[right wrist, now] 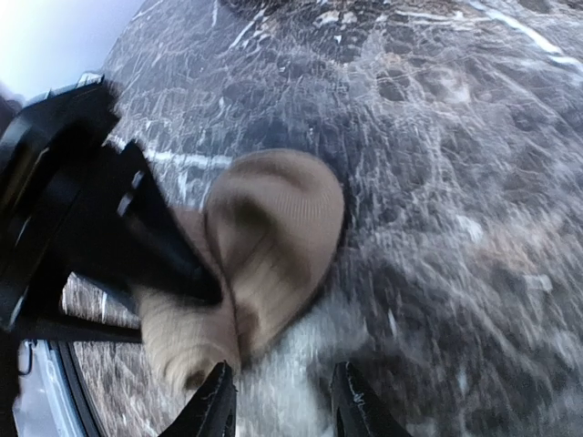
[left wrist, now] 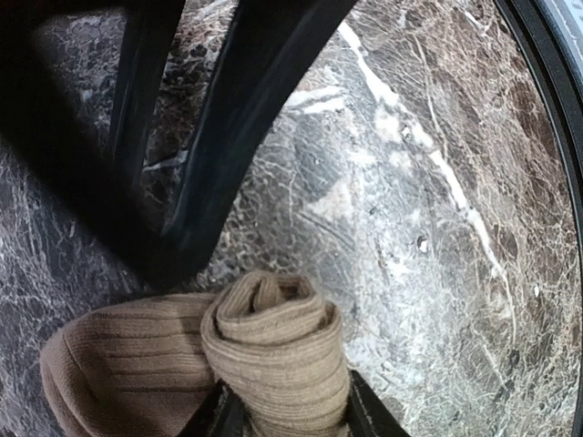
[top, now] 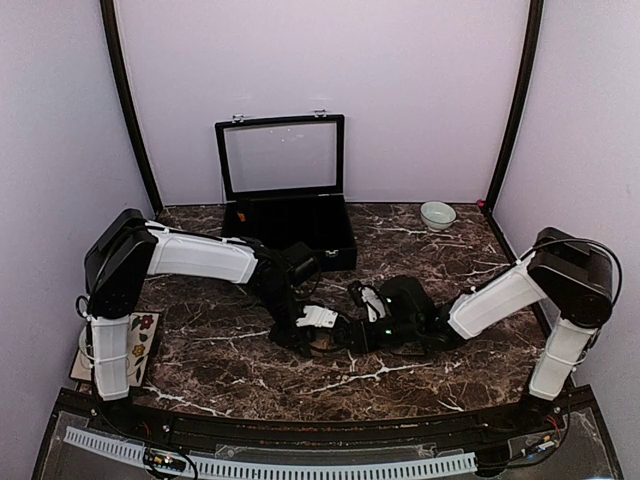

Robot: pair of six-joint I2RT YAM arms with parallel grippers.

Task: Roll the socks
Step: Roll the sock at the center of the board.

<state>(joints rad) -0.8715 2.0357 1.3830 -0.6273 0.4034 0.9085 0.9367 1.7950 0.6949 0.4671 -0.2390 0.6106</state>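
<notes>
Left gripper (left wrist: 293, 414) pinches the rolled end of the tan sock (left wrist: 273, 350), with a finger (left wrist: 223, 417) pressed to each side of the roll. The unrolled part lies flat on the table beside it. The right gripper (right wrist: 284, 401) is spread, with only stone between its fingers and the sock just beyond them; that wrist view is blurred.

The table (top: 420, 370) is dark brown marble with white veins. It stands in a booth of pale lavender walls (top: 400, 100), with black poles (top: 128, 110) rising at the back corners.

A black case (top: 300, 240) sits at the back of the table, its clear lid (top: 283, 157) standing upright. A small pale bowl (top: 437, 215) sits near the back right corner, well apart from the sock. A flowered card (top: 140, 345) lies at the left edge by the arm's base.

In the top view the two grippers meet at the middle of the table and hide most of the sock. In the left wrist view the right gripper's dark fingers cross the upper left and cover the stone there. In the right wrist view the left gripper blocks the sock's left part.

The left arm (top: 200, 255) reaches in from the left, bent at the elbow with its wrist turned down. The right arm (top: 495, 300) stretches low from the right towards it.
</notes>
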